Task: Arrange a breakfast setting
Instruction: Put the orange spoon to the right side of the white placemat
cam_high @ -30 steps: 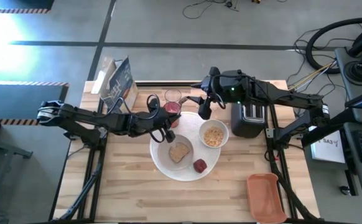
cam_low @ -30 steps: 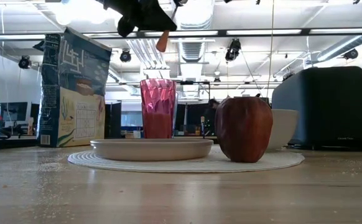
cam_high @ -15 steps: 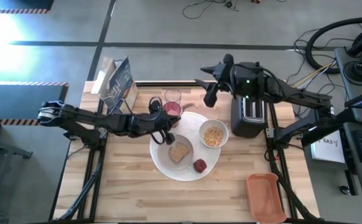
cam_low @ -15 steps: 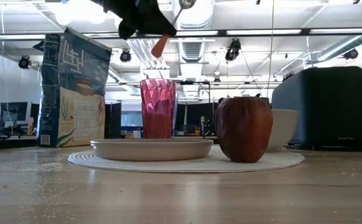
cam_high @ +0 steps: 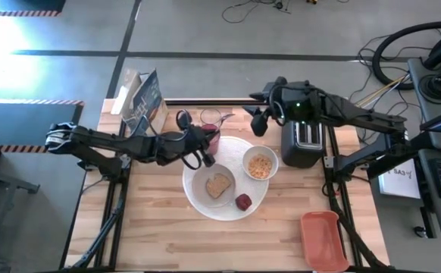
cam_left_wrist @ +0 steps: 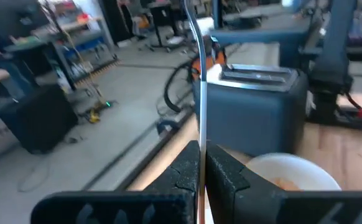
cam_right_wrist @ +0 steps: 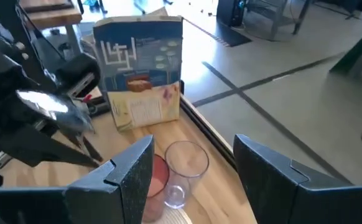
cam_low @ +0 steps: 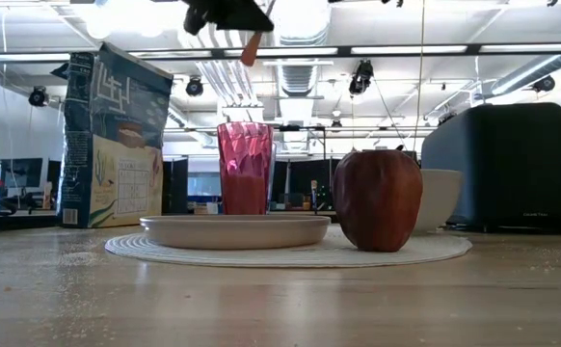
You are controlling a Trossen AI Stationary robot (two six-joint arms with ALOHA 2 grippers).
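Above the pink tumbler (cam_high: pixel 210 138) we see the left gripper (cam_high: pixel 205 149) clamped on the orange-handled spoon (cam_left_wrist: pixel 198 74); right gripper (cam_high: pixel 257 121) hovers open near the toaster (cam_high: pixel 304 142).

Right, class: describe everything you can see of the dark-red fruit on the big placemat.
The dark-red fruit looks like an apple: round, glossy, deep red with faint streaks, slightly dented at the top. It stands upright on the large white round placemat, near the rim on the side nearest the table's front edge. The toast slice lies close beside it, apart, on a smaller pale plate; the small white bowl sits behind. No gripper touches it.
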